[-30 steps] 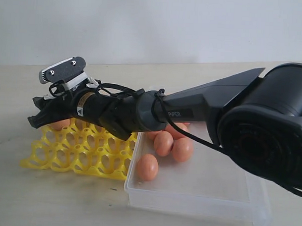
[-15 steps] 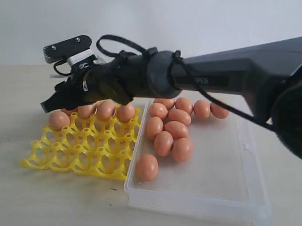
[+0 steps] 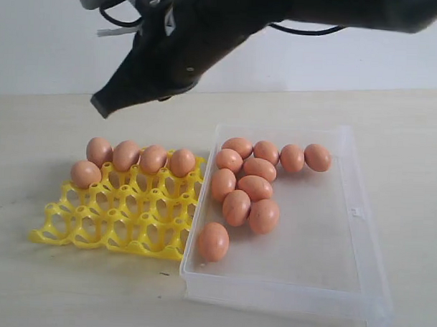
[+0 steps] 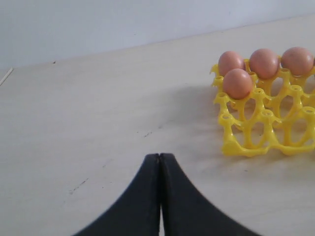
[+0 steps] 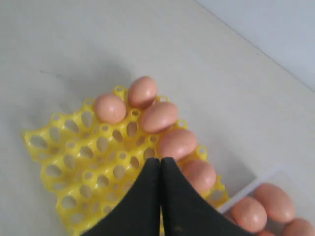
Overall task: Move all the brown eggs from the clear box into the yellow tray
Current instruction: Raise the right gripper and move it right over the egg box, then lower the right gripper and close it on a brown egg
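1. Hovering high above the yellow tray (image 3: 108, 235), your right tool (image 3: 100, 105) is clenched on nothing; the wrist view shows its tips pressed together with no egg between them.
2. Your left tool (image 4: 160, 157) is also clenched and empty, well above the bench (image 3: 41, 294), away from the tray. Probably parked clear of the right arm.
3. Five brown eggs (image 3: 153, 159) sit in tray cups: far row full, one starting the next row. Filling far-to-near likely keeps the empty cups reachable.
4. Eleven lie in the clear box (image 3: 309, 245), bunched toward its tray side. Next, you open the right tool over one.
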You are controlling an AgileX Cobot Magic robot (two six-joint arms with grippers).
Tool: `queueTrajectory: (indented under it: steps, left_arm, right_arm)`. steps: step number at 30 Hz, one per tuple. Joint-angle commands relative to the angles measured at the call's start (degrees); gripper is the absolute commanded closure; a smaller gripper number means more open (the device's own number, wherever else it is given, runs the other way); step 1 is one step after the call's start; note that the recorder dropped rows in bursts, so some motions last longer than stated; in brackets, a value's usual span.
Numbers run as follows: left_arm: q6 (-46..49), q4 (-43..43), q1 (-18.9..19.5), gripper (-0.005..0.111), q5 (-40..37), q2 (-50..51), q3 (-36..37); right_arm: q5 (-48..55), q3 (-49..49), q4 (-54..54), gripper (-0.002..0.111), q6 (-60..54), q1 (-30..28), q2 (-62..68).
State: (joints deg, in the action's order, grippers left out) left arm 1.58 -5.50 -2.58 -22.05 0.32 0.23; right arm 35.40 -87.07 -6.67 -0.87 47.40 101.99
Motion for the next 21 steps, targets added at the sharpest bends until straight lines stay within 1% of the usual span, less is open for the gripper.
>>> queueTrajectory:
  steps: [1,3,4,6,10,13,16,18,21]
  left_arm:
    - [-0.3,0.1,-0.3,0.107,0.4,-0.3,-0.2]
    - [-0.3,0.1,-0.3,0.107,0.4,-0.3,-0.2]
    - [-0.3,0.1,-0.3,0.107,0.4,-0.3,-0.2]
    - [-0.3,0.1,-0.3,0.107,0.4,-0.3,-0.2]
    - [-0.3,0.1,-0.3,0.107,0.4,-0.3,-0.2]
    - [-0.3,0.1,-0.3,0.107,0.4,-0.3,-0.2]
    - [-0.3,0.1,-0.3,0.107,0.4,-0.3,-0.2]
    - [-0.3,0.1,-0.3,0.107,0.4,-0.3,-0.2]
    - [-0.3,0.1,-0.3,0.107,0.4,-0.3,-0.2]
  right_arm:
    - [4.0,9.4,0.2,0.108,-0.7,-0.9,-8.4]
    - [3.6,12.8,0.5,0.105,3.0,-1.8,-10.8]
    - [3.5,14.8,0.5,0.102,5.5,-2.4,-11.8]
    - [3.3,17.1,0.5,0.094,7.0,-3.2,-13.0]
    - [3.6,20.8,0.2,0.070,6.7,-6.4,-13.3]
    - [1.4,23.5,0.1,0.060,6.7,-9.9,-12.5]
    - [-0.7,23.7,0.1,0.057,5.7,-13.1,-9.7]
    - [-2.0,23.1,0.1,0.057,0.9,-14.2,-7.5]
    - [1.3,20.2,0.9,0.057,-4.6,-15.1,-3.4]
